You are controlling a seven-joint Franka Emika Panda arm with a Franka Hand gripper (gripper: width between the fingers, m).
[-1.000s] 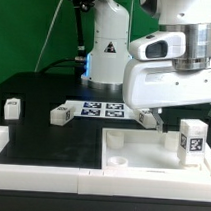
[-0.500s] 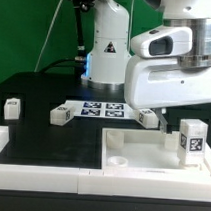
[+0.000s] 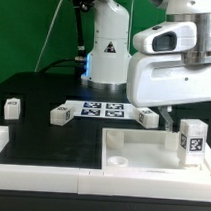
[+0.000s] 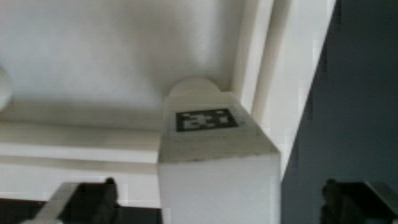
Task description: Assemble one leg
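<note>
One leg (image 3: 191,140) stands upright on the right part of the large white panel (image 3: 131,155), its tag facing the front. In the wrist view this leg (image 4: 217,150) lies between my two dark fingertips (image 4: 86,196), with a gap on each side. My gripper (image 3: 170,118) is open and hangs just above and beside the leg, holding nothing. Three more legs lie on the black table: one at the far left (image 3: 11,107), one left of the middle (image 3: 61,114) and one right of the middle (image 3: 146,117).
The marker board (image 3: 101,107) lies flat on the table behind the legs. The arm's base (image 3: 106,48) stands at the back. A white rim (image 3: 40,172) runs along the front edge. The panel has round holes near its corner (image 3: 118,161).
My gripper and wrist have risen a little over the last second. The upright leg has stayed in place on the panel. The other legs have not moved.
</note>
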